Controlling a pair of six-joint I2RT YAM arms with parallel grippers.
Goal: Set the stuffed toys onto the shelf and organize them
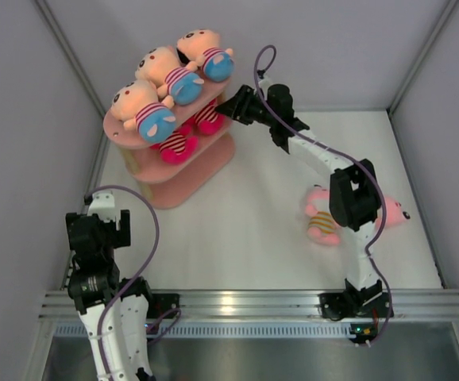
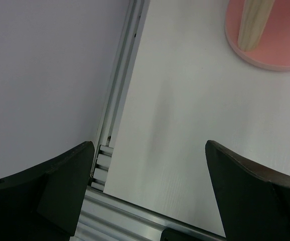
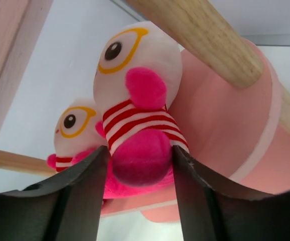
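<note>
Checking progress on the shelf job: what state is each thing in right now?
Peach toys: three lying on the top tier.
Magenta toys: two on the middle tier.
Pink toy: lying on table, not shelved.
Shelf: upright.
Left gripper: open, empty.
Right gripper: jaws flank one magenta toy; grip unclear.

The shelf (image 1: pixel 183 189) is pink, with three oval boards on pale wooden posts (image 3: pixel 200 35), and stands at the far left of the table (image 1: pixel 245 238). Three peach-headed toys (image 1: pixel 170 75) lie in a row on its top board, in striped shirts, their blue bottoms toward the right. Two magenta toys (image 3: pixel 140 125) with white faces, yellow glasses and red-striped shirts rest side by side on the middle board. A pink toy (image 1: pixel 322 224) with yellow stripes lies on the table, well apart to the right and partly hidden.
</note>
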